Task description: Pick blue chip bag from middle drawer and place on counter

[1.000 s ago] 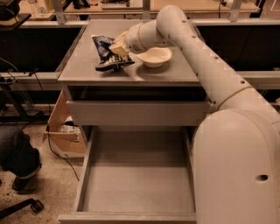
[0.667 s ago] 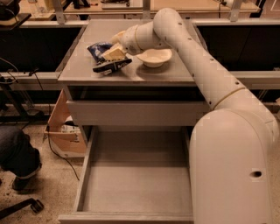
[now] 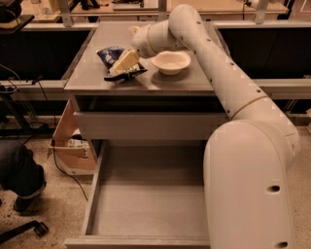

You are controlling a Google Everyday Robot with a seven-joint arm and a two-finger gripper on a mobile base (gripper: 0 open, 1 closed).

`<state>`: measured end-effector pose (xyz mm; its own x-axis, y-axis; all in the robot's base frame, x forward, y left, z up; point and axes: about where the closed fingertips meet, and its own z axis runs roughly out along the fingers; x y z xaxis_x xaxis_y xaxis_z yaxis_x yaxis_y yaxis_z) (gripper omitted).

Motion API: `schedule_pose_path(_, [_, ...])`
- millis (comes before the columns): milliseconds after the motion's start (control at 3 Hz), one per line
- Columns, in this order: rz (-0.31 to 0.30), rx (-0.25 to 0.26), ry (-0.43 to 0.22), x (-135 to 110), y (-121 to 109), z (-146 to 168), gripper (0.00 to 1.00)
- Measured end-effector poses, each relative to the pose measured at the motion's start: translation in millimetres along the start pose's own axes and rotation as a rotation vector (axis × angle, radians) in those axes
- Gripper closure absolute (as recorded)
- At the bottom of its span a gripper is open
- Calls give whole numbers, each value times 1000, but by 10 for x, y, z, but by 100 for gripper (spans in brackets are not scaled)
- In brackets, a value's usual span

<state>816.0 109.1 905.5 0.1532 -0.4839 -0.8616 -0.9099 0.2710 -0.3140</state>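
Beyond the far edge of the counter (image 3: 87,80) run tan wooden benches (image 3: 146,6), with dark recesses beneath them. A grey rail (image 3: 29,85) reaches out from the left edge. The floor (image 3: 53,204) is pale and speckled. Below the left edge stands an open cardboard box (image 3: 68,146), with a black cable (image 3: 65,172) trailing past it. Farther left are a dark-clad leg (image 3: 17,170) and a black chair base (image 3: 24,231). The light is warm and dim. The gripper (image 3: 127,62) is over the counter, left of centre.
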Motion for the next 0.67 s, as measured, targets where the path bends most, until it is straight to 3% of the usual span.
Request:
schedule_pose_path(333, [-21, 1, -9, -224, -66, -290, 0])
schedule_pose_path(667, [-57, -9, 4, -444, -60, -887, 0])
